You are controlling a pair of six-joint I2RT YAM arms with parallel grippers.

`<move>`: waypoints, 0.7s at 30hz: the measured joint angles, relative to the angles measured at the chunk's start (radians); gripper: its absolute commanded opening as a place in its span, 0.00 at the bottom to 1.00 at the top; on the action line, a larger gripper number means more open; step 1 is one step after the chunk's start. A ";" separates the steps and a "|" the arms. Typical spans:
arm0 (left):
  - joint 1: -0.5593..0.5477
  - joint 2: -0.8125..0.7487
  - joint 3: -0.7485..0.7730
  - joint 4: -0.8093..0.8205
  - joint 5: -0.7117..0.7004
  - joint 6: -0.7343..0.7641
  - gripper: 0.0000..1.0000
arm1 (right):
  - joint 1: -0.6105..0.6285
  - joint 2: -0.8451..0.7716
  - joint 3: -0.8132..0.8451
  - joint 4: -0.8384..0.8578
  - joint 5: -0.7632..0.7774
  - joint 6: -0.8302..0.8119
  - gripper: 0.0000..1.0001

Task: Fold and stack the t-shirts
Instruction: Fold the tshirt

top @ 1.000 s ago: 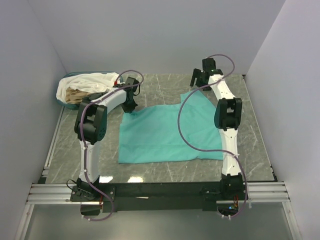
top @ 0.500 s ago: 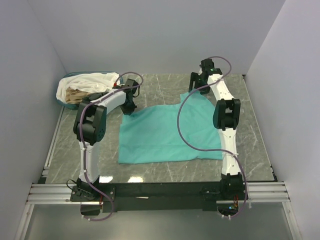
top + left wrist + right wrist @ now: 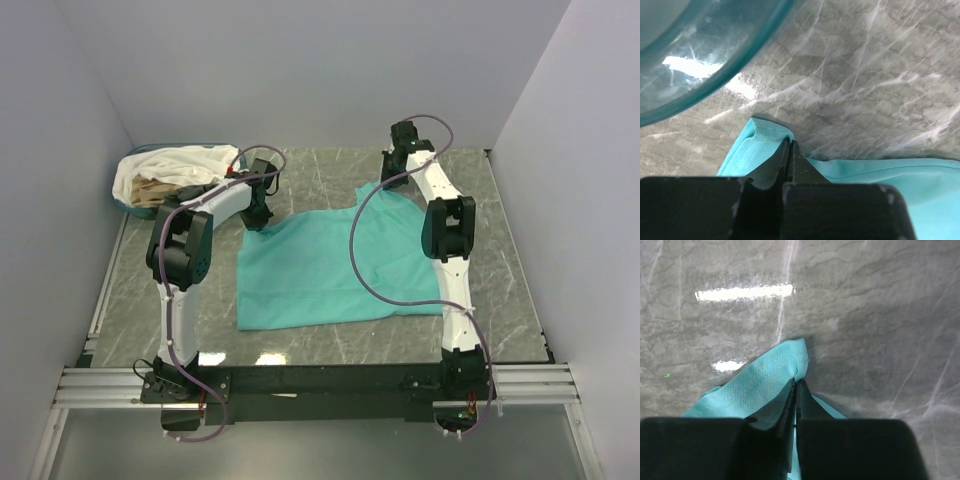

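A plain teal-green t-shirt (image 3: pixel 330 265) lies spread on the marble table. My left gripper (image 3: pixel 258 216) is shut on its far-left corner; in the left wrist view the teal cloth (image 3: pixel 760 142) bunches around the pinched black fingertips (image 3: pixel 790 145). My right gripper (image 3: pixel 392 172) is shut on the shirt's far-right corner, and the right wrist view shows a teal fold (image 3: pixel 775 380) clamped between the fingers (image 3: pixel 796 386). More t-shirts, white (image 3: pixel 175 165) and beige (image 3: pixel 160 190), are heaped in the basket at the far left.
The oval teal-rimmed basket (image 3: pixel 128 202) sits at the far-left corner, its rim (image 3: pixel 715 80) close above my left gripper. Grey walls enclose the table on three sides. A metal rail runs along the near edge.
My right gripper came down onto the shirt's far-right corner and closed on it; it was open a second ago. The left gripper stayed shut on its corner.
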State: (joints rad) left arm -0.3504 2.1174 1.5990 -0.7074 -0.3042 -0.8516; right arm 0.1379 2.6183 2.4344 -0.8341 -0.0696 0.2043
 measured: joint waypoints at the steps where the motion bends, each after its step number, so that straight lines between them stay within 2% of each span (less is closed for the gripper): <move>1: 0.000 0.000 0.000 0.000 0.000 0.000 0.01 | 0.000 -0.007 -0.015 0.013 0.006 0.002 0.00; 7: 0.000 -0.016 0.000 0.000 -0.013 -0.003 0.01 | -0.001 -0.080 -0.150 0.120 0.040 -0.025 0.00; 12: 0.000 -0.040 0.000 0.005 -0.017 -0.003 0.01 | -0.001 -0.210 -0.315 0.219 0.070 -0.074 0.00; 21: -0.001 -0.068 -0.010 0.003 -0.056 -0.012 0.01 | -0.001 -0.396 -0.481 0.357 0.060 -0.144 0.00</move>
State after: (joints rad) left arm -0.3515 2.0495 1.5894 -0.7044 -0.3607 -0.8635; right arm 0.1368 2.2223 1.9533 -0.4767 -0.0097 0.0605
